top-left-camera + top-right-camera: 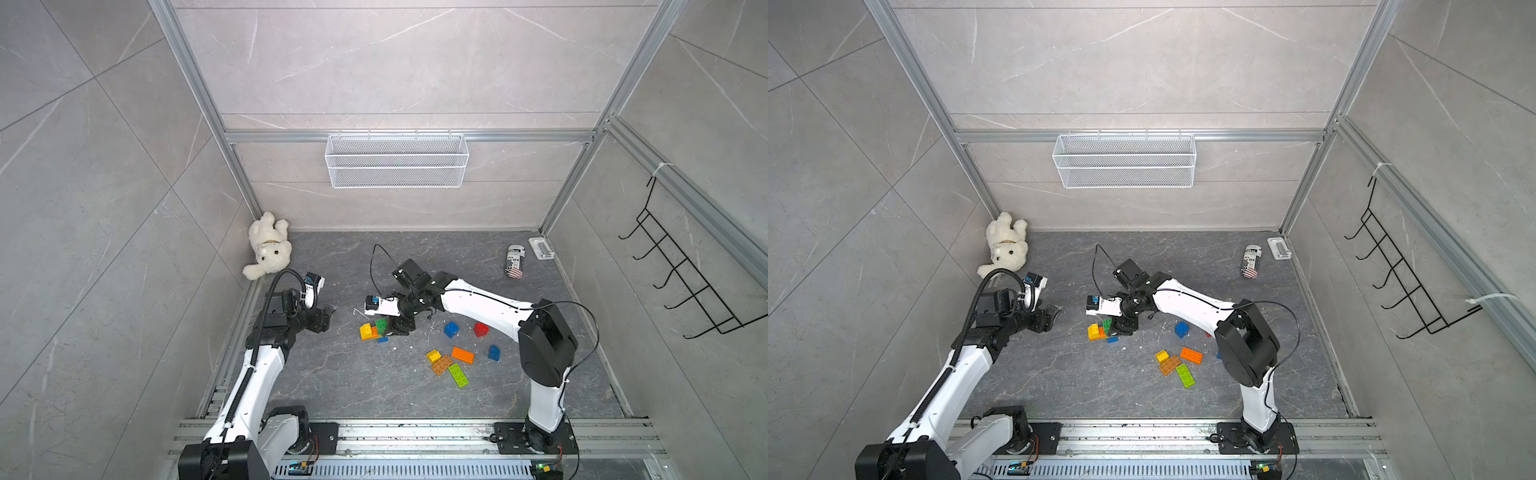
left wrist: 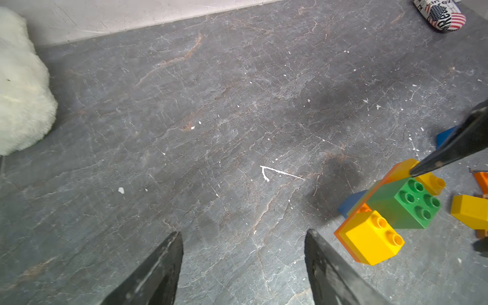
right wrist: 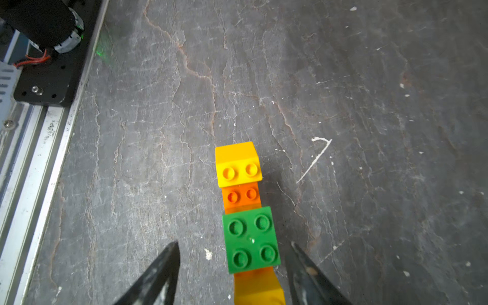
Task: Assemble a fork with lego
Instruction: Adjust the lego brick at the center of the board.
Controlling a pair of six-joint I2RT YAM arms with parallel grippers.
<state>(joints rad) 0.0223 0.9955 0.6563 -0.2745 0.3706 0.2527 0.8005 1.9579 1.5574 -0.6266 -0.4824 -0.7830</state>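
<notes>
Only lettering I can read sits on the flag-printed can [image 2: 439, 15] lying near the back wall: fragments "in", "ex", "Re". I can't make out a whole word.

1. Dark, veined, white-flecked floor [image 1: 332, 386] lies beneath the right pincer [image 1: 392, 328].
2. Grey marble-look walls [image 1: 395, 62] in aluminium framing [image 1: 415, 136] stand beyond it and on both sides.
3. White mesh basket [image 1: 397, 178] hangs well beyond it; black hook rack [image 1: 685, 261] well to its right.

Joined lego stack [image 1: 374, 330] left of loose lego bricks [image 1: 462, 354]; plush toy [image 1: 268, 245] back-left corner; can [image 1: 515, 259] back-right.
</notes>
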